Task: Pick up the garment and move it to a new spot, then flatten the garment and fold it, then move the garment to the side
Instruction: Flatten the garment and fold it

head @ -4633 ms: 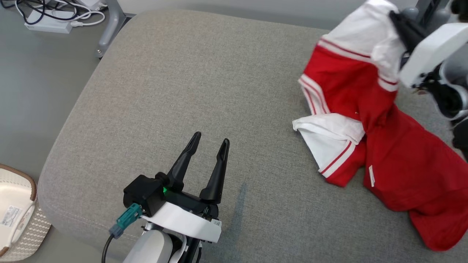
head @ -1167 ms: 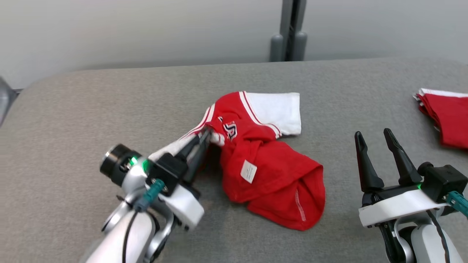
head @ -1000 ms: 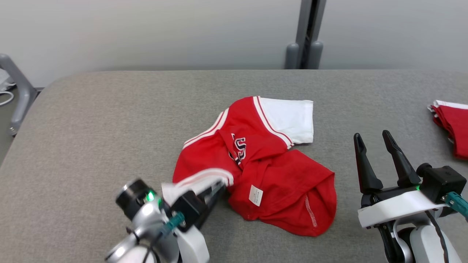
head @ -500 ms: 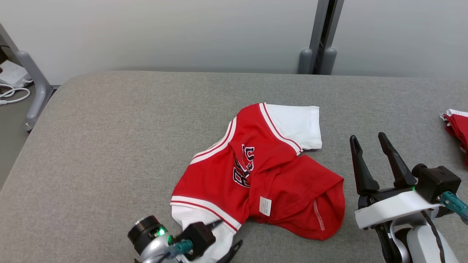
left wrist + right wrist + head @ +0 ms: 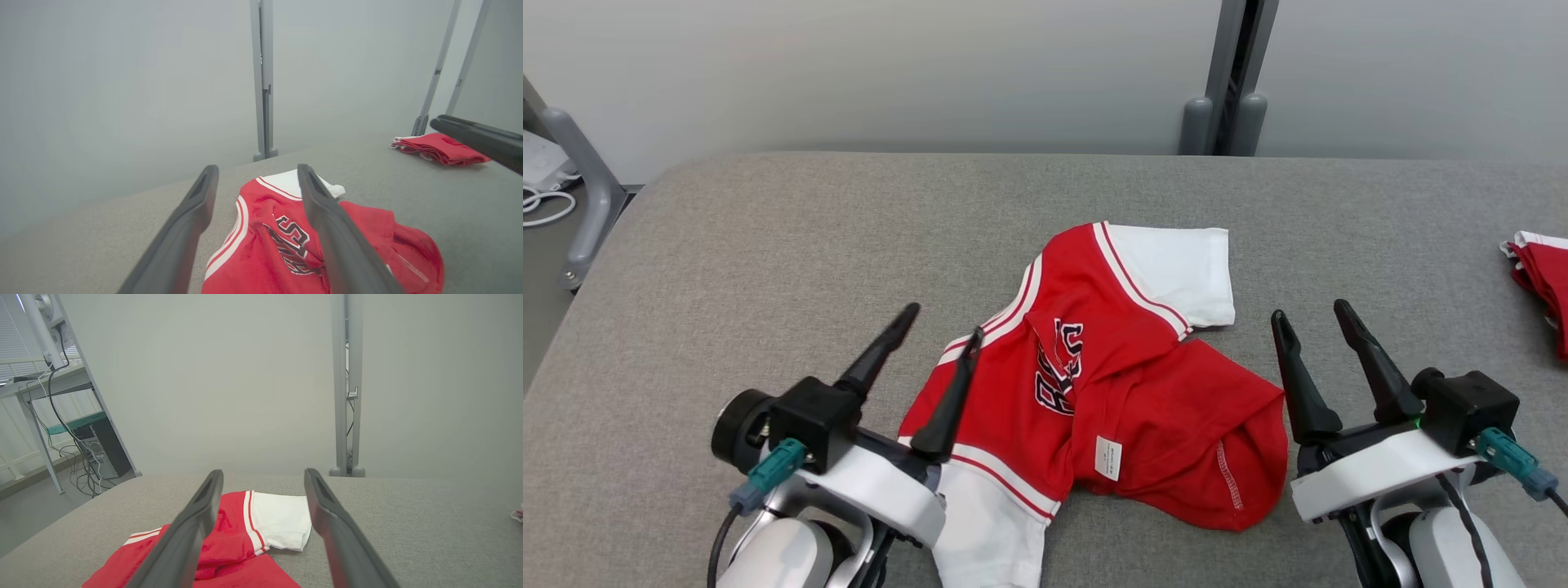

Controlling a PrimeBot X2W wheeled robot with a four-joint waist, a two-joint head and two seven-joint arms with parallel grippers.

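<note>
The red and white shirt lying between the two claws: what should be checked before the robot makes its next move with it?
1. The left gripper is open, nothing between its fingers: ok.
2. The right gripper is open and empty, beside the shirt: ok.
3. The shirt lies flat: not ok. Its red body is bunched and folded over itself, with the label showing.
4. The near sleeve is fully on the grey cushion: cannot tell. It runs off the bottom of the head view.
5. The folded red stack lies apart from the shirt: ok.
</note>
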